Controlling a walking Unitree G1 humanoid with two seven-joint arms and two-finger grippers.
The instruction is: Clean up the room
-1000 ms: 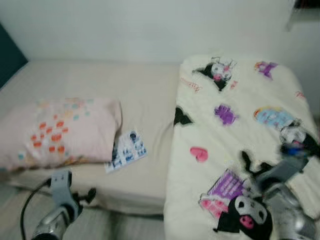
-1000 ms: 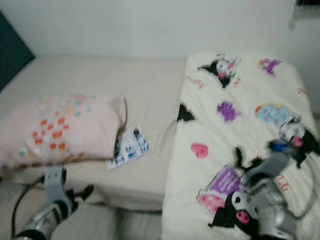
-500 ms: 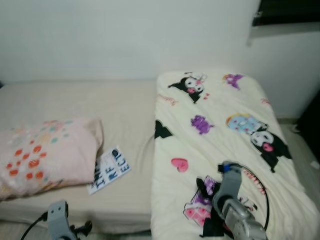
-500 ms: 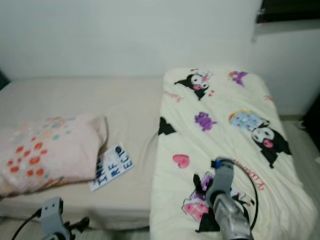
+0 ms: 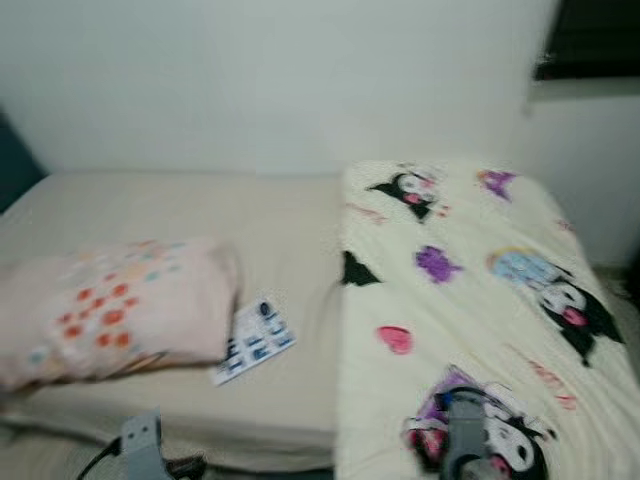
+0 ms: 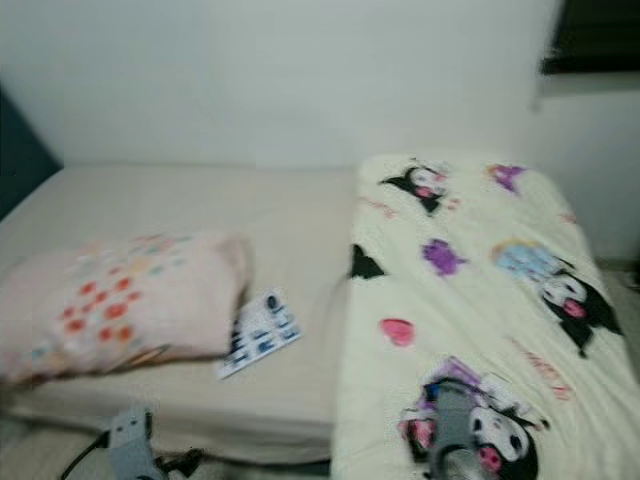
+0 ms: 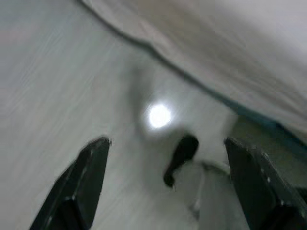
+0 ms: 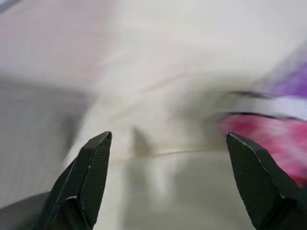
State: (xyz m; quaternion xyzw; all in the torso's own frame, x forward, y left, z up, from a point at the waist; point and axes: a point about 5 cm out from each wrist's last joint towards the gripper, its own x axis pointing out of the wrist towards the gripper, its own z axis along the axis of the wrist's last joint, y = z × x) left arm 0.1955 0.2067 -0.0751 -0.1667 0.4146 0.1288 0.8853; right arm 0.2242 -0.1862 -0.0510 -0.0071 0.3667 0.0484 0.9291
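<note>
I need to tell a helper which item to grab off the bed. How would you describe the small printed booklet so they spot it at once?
On the bare beige mattress, look beside the pink dotted pillow, on the side facing the cartoon blanket. The booklet lies flat there: thin, white, with dark blue print, the one paper item.

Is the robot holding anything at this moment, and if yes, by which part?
Nothing is held. The left gripper and the right gripper both have open jaws with nothing between them.

no text can be read: the booklet on the bed beside the pillow bears dark blue print, too blurred to make out.
</note>
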